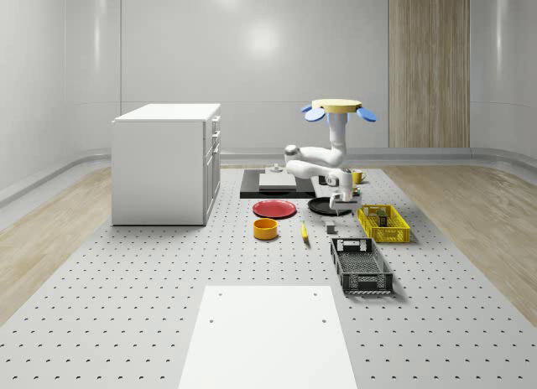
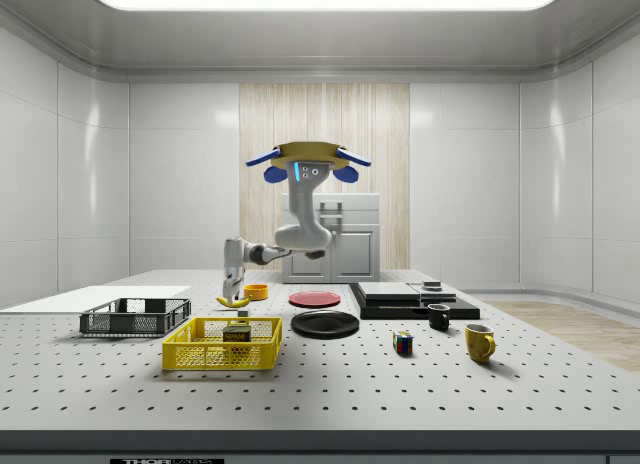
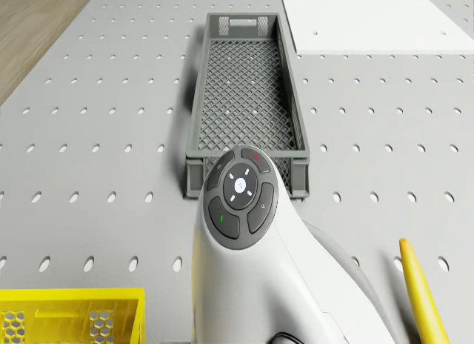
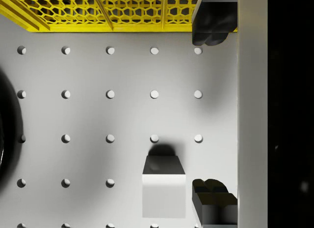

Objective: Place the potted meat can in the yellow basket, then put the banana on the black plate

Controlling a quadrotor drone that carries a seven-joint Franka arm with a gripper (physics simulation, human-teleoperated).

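The potted meat can (image 2: 237, 334) lies inside the yellow basket (image 2: 222, 356), which also shows in the whole-scene view as the yellow basket (image 1: 383, 225). The banana (image 1: 304, 230) lies on the table between the orange bowl and a small grey block (image 4: 163, 188). The black plate (image 1: 327, 207) sits bare behind that block. My gripper (image 4: 212, 115) hangs open and holds nothing, a little above the table between the yellow basket's rim (image 4: 122, 14) and the black plate's edge (image 4: 4, 139). The drone (image 1: 339, 111) hovers above the plate.
A grey mesh basket (image 1: 361, 266) stands in front of the yellow one. A red plate (image 1: 275, 209) and an orange bowl (image 1: 266, 229) lie to the whole-scene view's left. Two mugs and a cube (image 2: 402, 342) sit beyond. A white cabinet (image 1: 164, 163) stands far left.
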